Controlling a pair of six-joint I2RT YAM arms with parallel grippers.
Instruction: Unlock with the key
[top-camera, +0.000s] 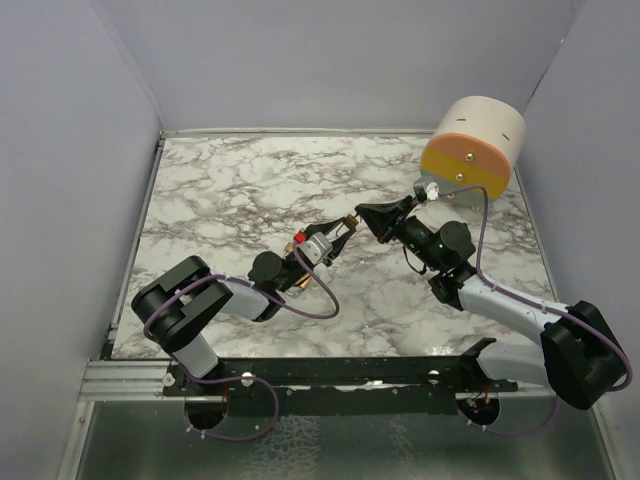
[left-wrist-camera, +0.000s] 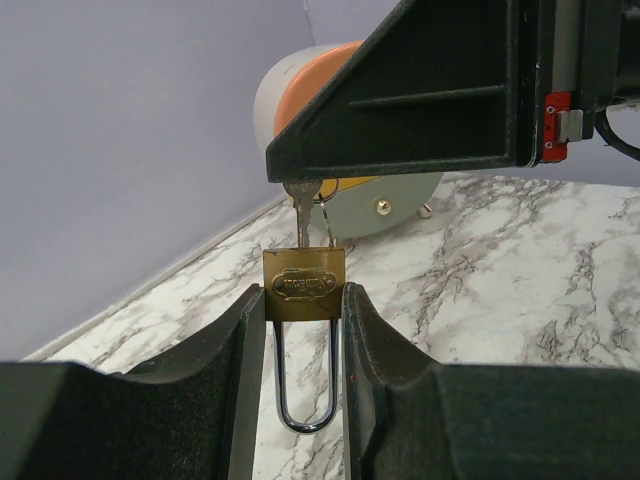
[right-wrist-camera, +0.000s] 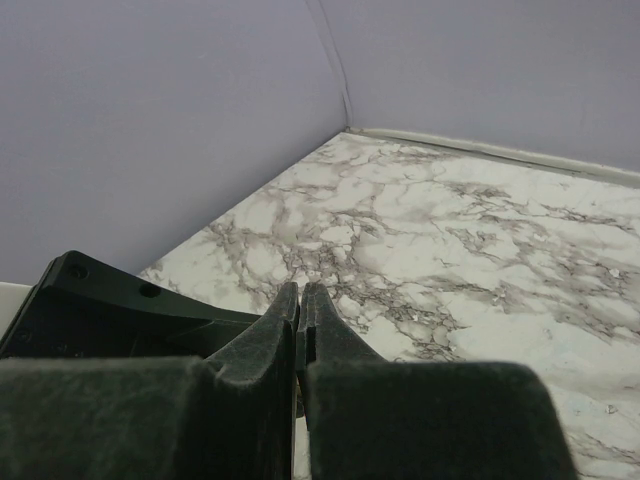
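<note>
My left gripper (left-wrist-camera: 305, 302) is shut on a brass padlock (left-wrist-camera: 304, 283), clamping its body from both sides above the marble table (top-camera: 230, 180). The steel shackle (left-wrist-camera: 306, 385) points back toward my wrist and sits seated in the body. A silver key (left-wrist-camera: 302, 218) is in the padlock's far end, with a thin ring beside it. My right gripper (top-camera: 363, 214) is shut on the key's head, its black fingers (left-wrist-camera: 420, 110) filling the top of the left wrist view. In the right wrist view the fingertips (right-wrist-camera: 289, 300) press together and hide the key.
A cream and orange drum-shaped object (top-camera: 474, 146) lies on its side at the back right corner, just behind the right arm. Lavender walls (top-camera: 330, 60) close in the table at the back and on both sides.
</note>
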